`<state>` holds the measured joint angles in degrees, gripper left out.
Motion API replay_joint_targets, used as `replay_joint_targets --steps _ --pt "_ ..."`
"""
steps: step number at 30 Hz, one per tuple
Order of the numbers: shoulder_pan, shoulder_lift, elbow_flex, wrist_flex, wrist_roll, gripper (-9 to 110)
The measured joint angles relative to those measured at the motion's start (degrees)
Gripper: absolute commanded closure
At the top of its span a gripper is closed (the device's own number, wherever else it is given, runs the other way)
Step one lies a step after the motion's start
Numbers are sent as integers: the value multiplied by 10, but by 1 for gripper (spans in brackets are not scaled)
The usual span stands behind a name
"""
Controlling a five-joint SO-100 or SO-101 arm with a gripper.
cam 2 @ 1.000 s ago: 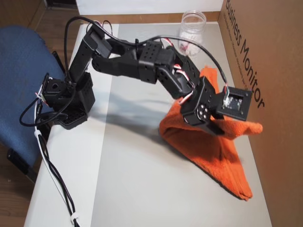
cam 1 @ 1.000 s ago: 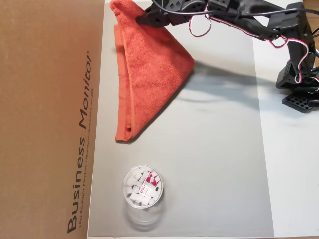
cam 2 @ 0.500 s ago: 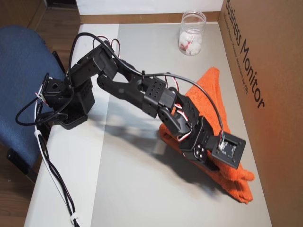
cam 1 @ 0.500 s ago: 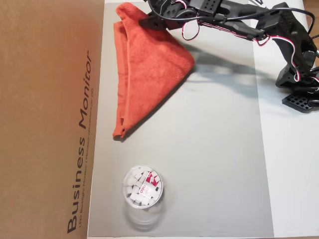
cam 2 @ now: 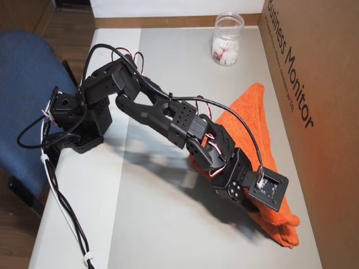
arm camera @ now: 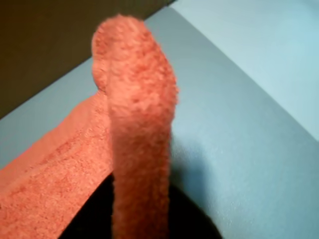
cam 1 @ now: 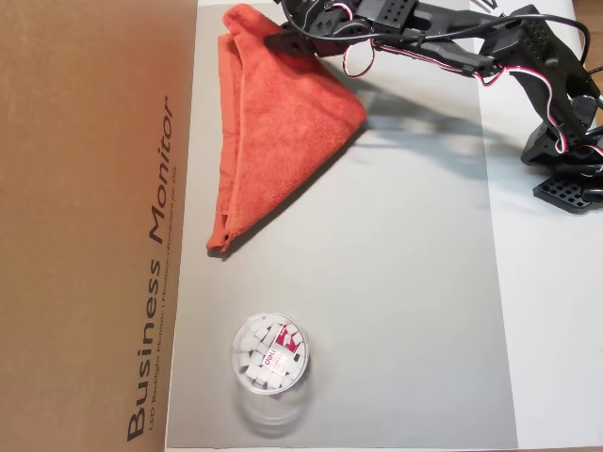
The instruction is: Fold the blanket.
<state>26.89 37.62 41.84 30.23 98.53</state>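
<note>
Bright, even light; wrist view seems blurred.

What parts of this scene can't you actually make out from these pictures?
- Gripper fingertips: an overhead view, buried in the blanket; another, covered by the wrist camera.
- Blanket's near fold: wrist view, blurred.
- Tub label: too small to read.
- Arm: cut off by the top edge.

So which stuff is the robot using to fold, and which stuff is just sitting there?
For the job:
- the blanket, folded into a triangle
- the gripper, pinching a blanket corner

Just lying about:
- the clear tub of white bits
- the cardboard box
- the blue chair
</note>
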Motion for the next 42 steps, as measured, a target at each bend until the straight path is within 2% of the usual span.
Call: replay_joint_targets --steps 4,16,26,32,37,42 --pt "0 0 0 -4 0 88" --pt "12 6 3 2 0 88" --pt "47 151 61 108 -46 89" --pt "32 223 85 117 -48 89" --pt "-21 233 90 101 -48 102" --pt "-54 232 91 89 -49 102"
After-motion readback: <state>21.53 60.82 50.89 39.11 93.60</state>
